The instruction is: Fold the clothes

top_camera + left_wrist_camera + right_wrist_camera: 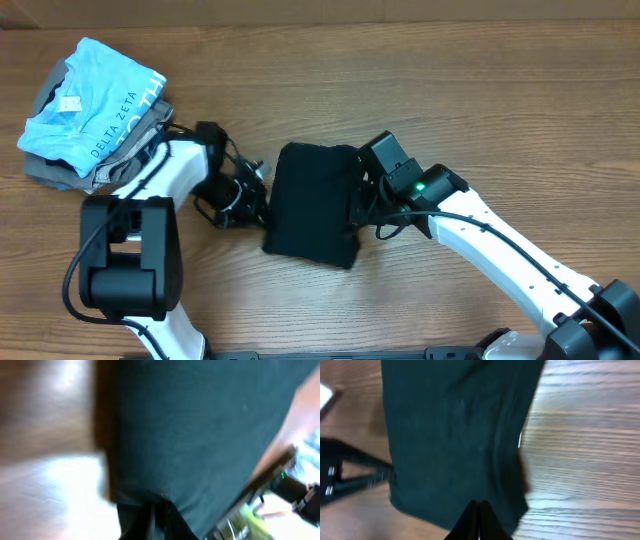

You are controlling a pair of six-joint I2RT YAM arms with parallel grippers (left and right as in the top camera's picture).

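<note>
1. Brown wood-grain tabletop [450,80], smooth, glossy.
2. Plain black soft-fabric T-shirt [312,205], folded into a rough rectangle, lies centre.
3. Right gripper [478,512] jaws closed at its right edge; left gripper [152,522] blurred, state unclear.

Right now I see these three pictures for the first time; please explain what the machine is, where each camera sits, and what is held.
These are two robot arms at a wooden table. One picture looks down from above; the others come from a camera on each wrist. A folded black T-shirt lies in the middle; a light blue DELTA ZETA garment tops grey garments near the left arm. The left gripper and the right gripper, both shut, seem to pinch its opposite sides.
</note>
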